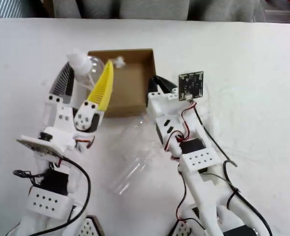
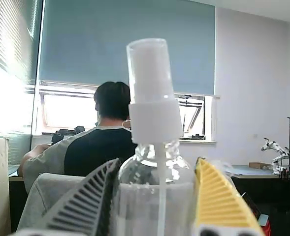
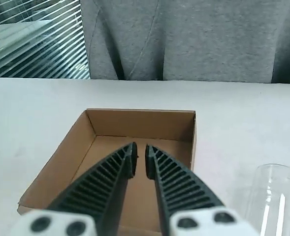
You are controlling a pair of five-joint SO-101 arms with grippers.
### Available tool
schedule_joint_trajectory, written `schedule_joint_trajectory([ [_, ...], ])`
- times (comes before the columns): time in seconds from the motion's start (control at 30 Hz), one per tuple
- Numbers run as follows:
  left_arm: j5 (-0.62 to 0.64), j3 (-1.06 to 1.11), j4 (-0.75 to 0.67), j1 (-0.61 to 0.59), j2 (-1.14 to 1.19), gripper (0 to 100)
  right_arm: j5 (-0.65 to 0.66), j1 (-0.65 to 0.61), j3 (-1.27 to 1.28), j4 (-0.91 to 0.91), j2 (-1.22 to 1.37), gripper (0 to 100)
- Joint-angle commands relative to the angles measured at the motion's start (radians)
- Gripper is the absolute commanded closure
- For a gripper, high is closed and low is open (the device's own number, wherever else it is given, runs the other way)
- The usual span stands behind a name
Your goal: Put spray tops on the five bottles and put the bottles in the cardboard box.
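My left gripper (image 1: 90, 66) is shut on a clear bottle (image 1: 89, 68) at the cardboard box's (image 1: 130, 93) left edge, held above the table. In the left wrist view the bottle (image 2: 154, 196) sits between the grey and yellow fingers of the left gripper (image 2: 158, 164), with a white spray top (image 2: 152, 93) on its neck. My right gripper (image 1: 158, 83) is at the box's right edge. Its black fingers (image 3: 120, 172) are shut with nothing between them, the right gripper (image 3: 140, 150) pointing over the open box (image 3: 110, 128). Another clear bottle (image 3: 273, 196) without a top lies on the table close by.
Faint clear bottles (image 1: 132, 162) lie on the white table between the two arm bases. The box floor (image 3: 135, 147) looks bare where it shows. A grey chair back (image 3: 184, 39) stands behind the table's far edge.
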Motion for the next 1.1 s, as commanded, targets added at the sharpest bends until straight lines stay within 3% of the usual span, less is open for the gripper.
schedule_joint_trajectory([
  [0.0,0.012,-0.147,-0.029,-0.025,0.148,90,0.014,0.013,-0.021,-0.025,-0.005,98.2],
  [0.43,0.012,-0.535,-0.037,-0.12,0.823,90,0.02,0.013,-0.021,-0.025,0.001,98.2],
  [0.8,0.017,-0.713,-0.548,-0.13,1.406,90,0.021,0.012,-0.021,-0.025,0.002,98.2],
  [1.07,0.02,-0.974,-0.595,-0.199,1.733,90,0.021,0.012,-0.021,-0.025,0.002,98.2],
])
